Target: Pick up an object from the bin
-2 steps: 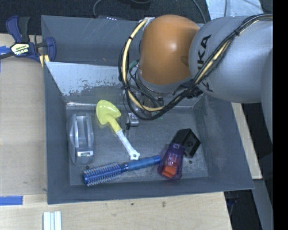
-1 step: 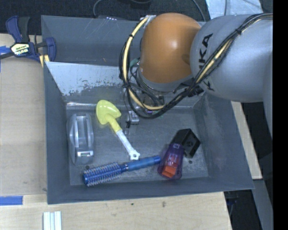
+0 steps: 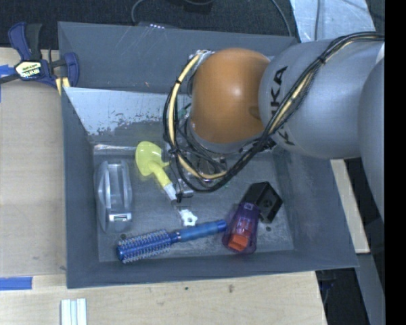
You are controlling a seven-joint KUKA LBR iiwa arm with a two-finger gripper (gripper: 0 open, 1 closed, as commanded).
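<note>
Yellow spoon (image 3: pixel 149 159): it lies on the floor of the bin (image 3: pixel 78 181), left of centre and toward the far side.

Position: the rounded bowl is at the far-left end. The handle runs near and to the right, ending under the wrist hardware of the arm (image 3: pixel 325 100), where the jaws sit. The jaws are therefore at the handle's near-right tip, and the spoon's long axis lies diagonally across the bin. Whether the jaws are open or closed cannot be told, nor whether they touch the handle. Cables and the orange cover (image 3: pixel 227 97) hide much of that area.

Materials: the spoon appears to be smooth, glossy moulded plastic with a thin handle. It is judged light and liable to pivot if taken at the extreme end.

Neighbours:
- A clear plastic case (image 3: pixel 115 191) lies to the left, apart from the spoon.
- A small white scrap (image 3: pixel 188 217) lies just near of the jaws.
- A blue bristled hairbrush (image 3: pixel 169 239) lies along the near wall.
- A purple and orange block (image 3: pixel 242 227) and a black piece (image 3: pixel 264 200) lie to the right, well apart from the spoon.

Assessment: a grip across the handle, square to the diagonal, would suit.
</note>
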